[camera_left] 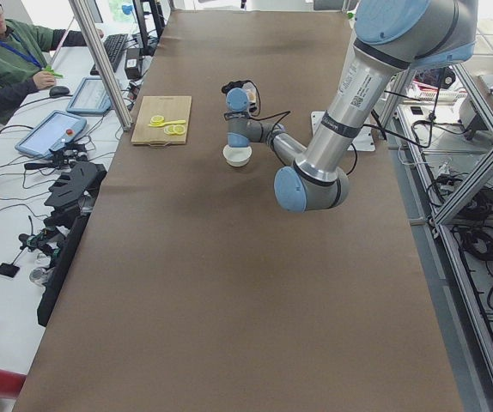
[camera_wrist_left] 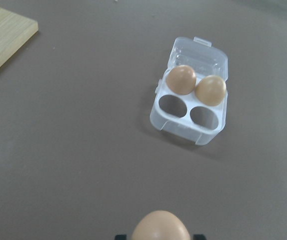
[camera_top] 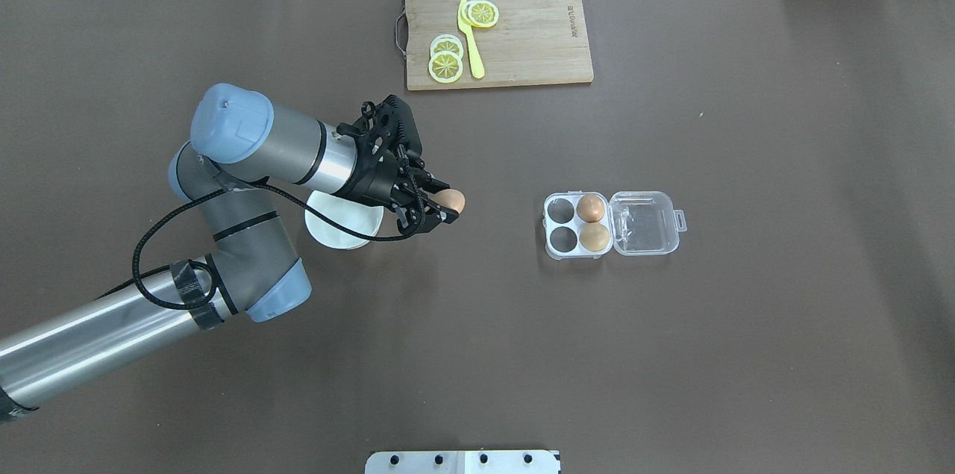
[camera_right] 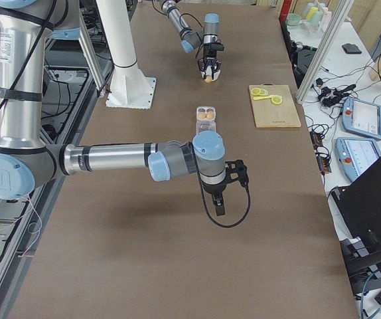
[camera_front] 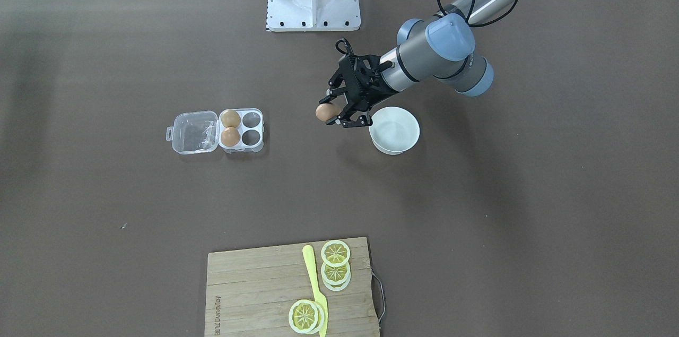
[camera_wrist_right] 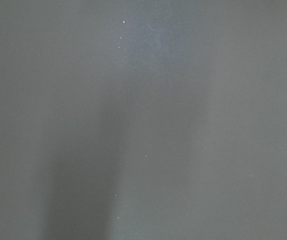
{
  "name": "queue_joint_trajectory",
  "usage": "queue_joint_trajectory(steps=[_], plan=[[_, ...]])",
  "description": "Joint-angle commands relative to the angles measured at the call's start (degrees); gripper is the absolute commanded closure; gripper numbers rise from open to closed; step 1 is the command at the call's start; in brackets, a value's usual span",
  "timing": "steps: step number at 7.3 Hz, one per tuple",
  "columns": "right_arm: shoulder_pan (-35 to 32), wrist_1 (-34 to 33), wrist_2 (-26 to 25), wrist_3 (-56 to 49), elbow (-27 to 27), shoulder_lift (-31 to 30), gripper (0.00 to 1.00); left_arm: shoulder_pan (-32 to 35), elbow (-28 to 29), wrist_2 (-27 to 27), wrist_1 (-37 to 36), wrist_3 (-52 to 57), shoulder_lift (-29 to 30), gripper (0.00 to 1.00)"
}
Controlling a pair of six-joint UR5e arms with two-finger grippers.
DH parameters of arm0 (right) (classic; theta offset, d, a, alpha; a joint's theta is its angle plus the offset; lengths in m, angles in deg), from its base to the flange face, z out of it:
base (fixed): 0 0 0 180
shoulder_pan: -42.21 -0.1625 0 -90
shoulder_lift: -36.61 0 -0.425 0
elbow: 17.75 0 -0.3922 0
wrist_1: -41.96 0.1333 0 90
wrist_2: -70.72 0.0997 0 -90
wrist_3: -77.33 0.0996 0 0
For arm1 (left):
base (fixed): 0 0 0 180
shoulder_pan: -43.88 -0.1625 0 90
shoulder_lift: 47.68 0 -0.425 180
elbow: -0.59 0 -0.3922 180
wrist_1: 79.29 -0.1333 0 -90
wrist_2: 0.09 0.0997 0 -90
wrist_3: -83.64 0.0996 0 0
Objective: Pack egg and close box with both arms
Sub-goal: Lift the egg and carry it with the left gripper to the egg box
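Our left gripper (camera_front: pixel 332 114) is closed on the egg (camera_front: pixel 325 112), which we pinch between the two fingers just left of centre in the front-facing view, clear of the table (camera_front: pixel 477 220). A white bowl (camera_front: pixel 394 141) sits just beside the gripper, to its lower right, partly under the wrist.

We see the box (camera_front: pixel 241 128) well apart from the held egg, further left in the same view. Its clear lid (camera_front: pixel 193 132) lies open and flat on the far left side. Two more eggs (camera_front: pixel 230 118) fill the two cells next to the hinge, and the two cells on the side toward the gripper are bare. From our left wrist camera the held egg sits at the bottom edge, with the box in the upper right.

Our right gripper (camera_right: pixel 218 206) shows only in the right-side view, mid-frame and pointing down over the table, and we cannot tell how its jaws stand.

At the bottom of the front-facing view lies a wooden cutting board (camera_front: pixel 254 284) carrying lemon slices (camera_front: pixel 336 252) and a yellow knife (camera_front: pixel 315 286).
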Motion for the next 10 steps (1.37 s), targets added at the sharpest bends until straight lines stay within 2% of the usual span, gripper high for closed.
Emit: queue_joint_trajectory(steps=[1,2,5,6,8,10], plan=[[0.0,0.0,0.0,-0.1,-1.0,0.0,0.00,-4.4,3.3,5.7,7.6,-0.4,1.5,1.00],[-0.1,0.0,0.1,0.0,-1.1,0.0,0.00,-7.2,7.0,9.6,12.0,-0.4,4.0,1.00],[0.0,0.0,2.9,0.0,-2.0,0.0,0.00,-9.8,8.9,15.3,17.8,0.3,7.2,1.00],[0.0,0.0,3.1,0.0,-3.0,0.1,0.00,-11.1,12.1,19.2,20.1,1.0,9.4,1.00],[0.0,0.0,3.1,0.1,-4.1,0.6,0.00,-12.7,16.3,23.5,20.0,3.1,13.4,1.00],[0.0,0.1,4.5,4.4,-3.9,1.3,0.00,-12.5,16.9,25.2,19.8,4.2,14.2,1.00]])
